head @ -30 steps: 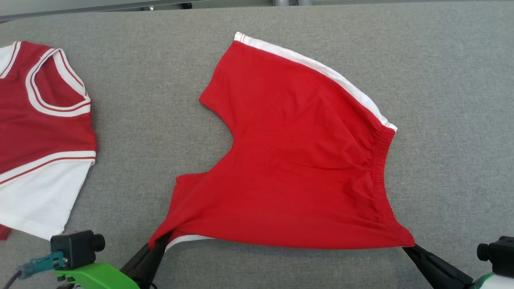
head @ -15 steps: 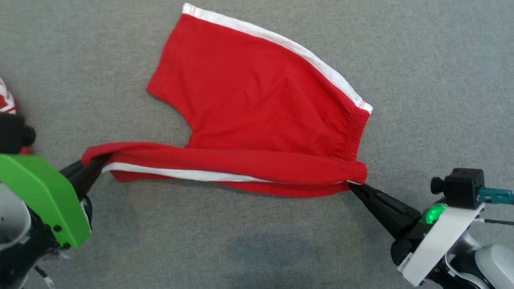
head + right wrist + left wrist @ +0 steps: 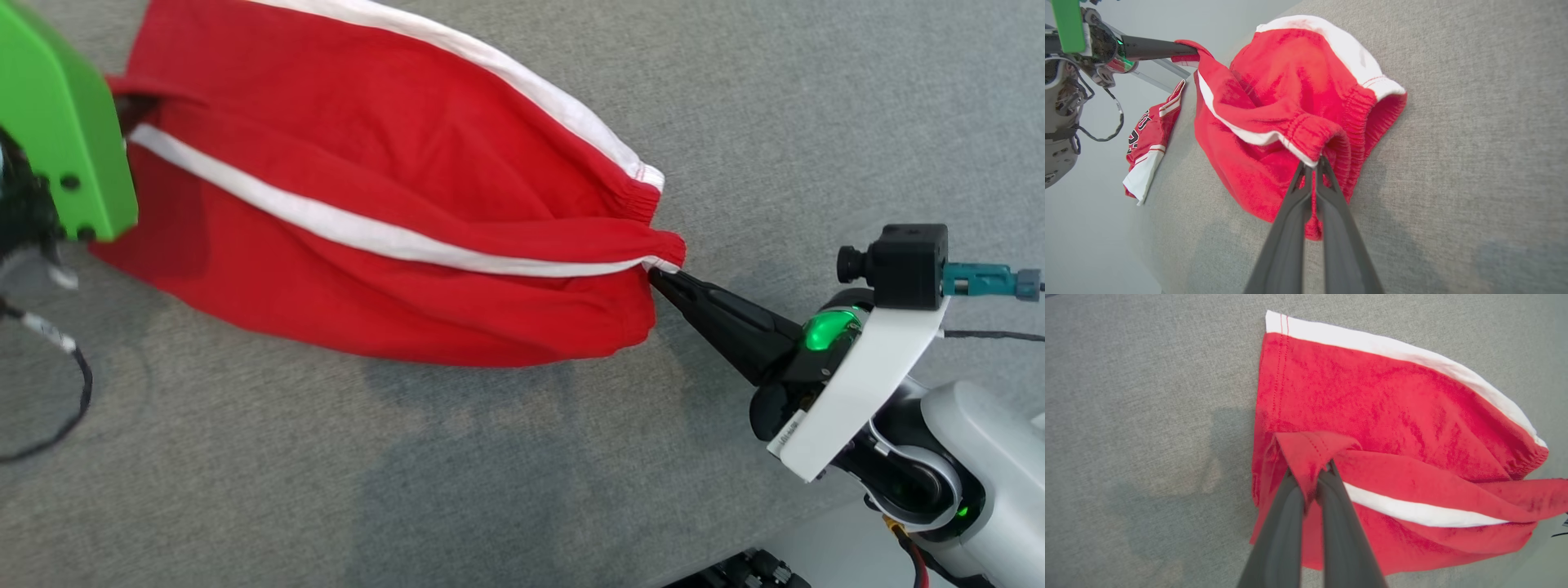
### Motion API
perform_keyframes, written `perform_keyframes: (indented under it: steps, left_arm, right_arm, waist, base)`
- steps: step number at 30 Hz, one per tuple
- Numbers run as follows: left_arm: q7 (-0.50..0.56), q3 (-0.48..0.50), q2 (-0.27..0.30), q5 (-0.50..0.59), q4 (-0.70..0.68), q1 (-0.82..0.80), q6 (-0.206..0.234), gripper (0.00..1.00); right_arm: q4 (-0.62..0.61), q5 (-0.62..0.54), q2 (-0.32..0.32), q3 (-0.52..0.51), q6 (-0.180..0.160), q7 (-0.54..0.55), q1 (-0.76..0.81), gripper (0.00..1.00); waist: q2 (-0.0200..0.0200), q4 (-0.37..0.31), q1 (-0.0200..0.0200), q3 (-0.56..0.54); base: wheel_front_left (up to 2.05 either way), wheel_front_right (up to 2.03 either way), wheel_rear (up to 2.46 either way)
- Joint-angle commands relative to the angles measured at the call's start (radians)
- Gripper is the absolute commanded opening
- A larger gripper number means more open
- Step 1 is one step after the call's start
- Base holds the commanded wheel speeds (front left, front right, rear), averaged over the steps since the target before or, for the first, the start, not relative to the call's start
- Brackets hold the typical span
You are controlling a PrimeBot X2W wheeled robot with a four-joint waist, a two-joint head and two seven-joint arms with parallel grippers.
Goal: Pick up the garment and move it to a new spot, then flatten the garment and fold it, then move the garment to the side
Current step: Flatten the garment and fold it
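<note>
Two corners of the red shorts [image 3: 392,245] are pinched. A folded leg hem is clamped between the pressed-together fingers of the left gripper [image 3: 1309,473]. The elastic waistband corner is clamped by the right gripper [image 3: 1315,160], fingers likewise pressed together on cloth. The upper layer is lifted and stretched between both grippers, a white side stripe running along it. The lower layer is laid on the grey fabric-covered worktop [image 3: 816,122], a second white stripe along its far side. Bare grey surface is seen right of the shorts and nearer than them. The worktop's near edge is seen at the head view's bottom right, beside the right arm. A red-and-white jersey [image 3: 1149,139] is laid by the worktop's edge beyond the left gripper, apart from the shorts. A black cable [image 3: 57,384] is looped below the left arm's green cover [image 3: 57,122].
</note>
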Motion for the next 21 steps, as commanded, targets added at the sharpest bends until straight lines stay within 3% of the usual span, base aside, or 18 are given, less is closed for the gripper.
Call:
perform_keyframes:
  steps: [1, 7, 13, 21]
  left_arm:
    - [0.025, -0.011, -0.013, 0.018, 0.028, -0.054, -0.011, 0.00]
    - [0.114, -0.066, -0.074, 0.081, 0.150, -0.229, -0.047, 0.00]
    - [0.171, -0.108, -0.095, 0.130, 0.237, -0.327, -0.081, 0.00]
    - [0.135, -0.116, -0.155, 0.148, 0.386, -0.362, -0.086, 0.00]
  right_arm:
    - [0.003, 0.021, 0.000, 0.010, 0.001, -0.005, -0.026, 0.00]
    - [0.003, 0.102, -0.016, 0.031, 0.001, -0.027, -0.075, 0.00]
    - [-0.001, 0.170, -0.012, 0.047, 0.001, -0.045, -0.108, 0.00]
    - [0.035, 0.182, 0.014, 0.089, 0.001, -0.068, -0.159, 0.00]
  waist:
    - [0.0120, -0.051, -0.0001, 0.047]
    - [0.0120, -0.050, -0.0001, 0.049]
    - [0.0120, -0.039, -0.0001, 0.045]
    - [0.0120, -0.045, -0.0001, 0.066]
  base:
    - [0.00, 0.00, 0.00]
    - [0.00, 0.00, 0.00]
    - [0.00, 0.00, 0.00]
    - [0.00, 0.00, 0.00]
